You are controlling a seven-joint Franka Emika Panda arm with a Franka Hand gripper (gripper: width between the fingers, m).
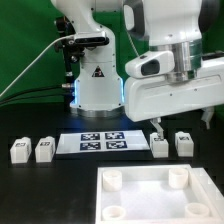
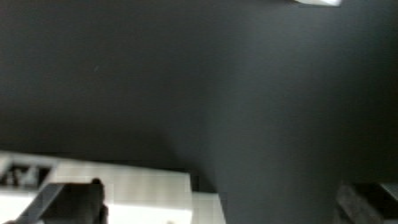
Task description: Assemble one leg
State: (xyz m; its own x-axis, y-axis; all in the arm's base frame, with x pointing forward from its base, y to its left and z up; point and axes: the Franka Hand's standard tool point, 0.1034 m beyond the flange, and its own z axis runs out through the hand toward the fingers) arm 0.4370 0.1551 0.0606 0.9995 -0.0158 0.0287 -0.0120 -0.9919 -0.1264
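Four small white legs with tag marks stand on the black table. Two are at the exterior view's left (image 1: 18,150) (image 1: 44,150) and two at its right (image 1: 160,146) (image 1: 184,142). My gripper (image 1: 181,123) hangs open just above and behind the right pair and holds nothing. In the wrist view the gripper (image 2: 222,205) is open, with its dark fingertips (image 2: 71,205) wide apart over the dark table. A blurred white part (image 2: 134,190) lies beside one fingertip; I cannot tell which part it is.
The marker board (image 1: 100,142) lies between the two pairs of legs. The large white square tray-like part (image 1: 150,200) with round corner sockets sits at the front right. The arm's white base (image 1: 98,80) stands behind the board. A white scrap (image 2: 320,2) shows at the wrist view's edge.
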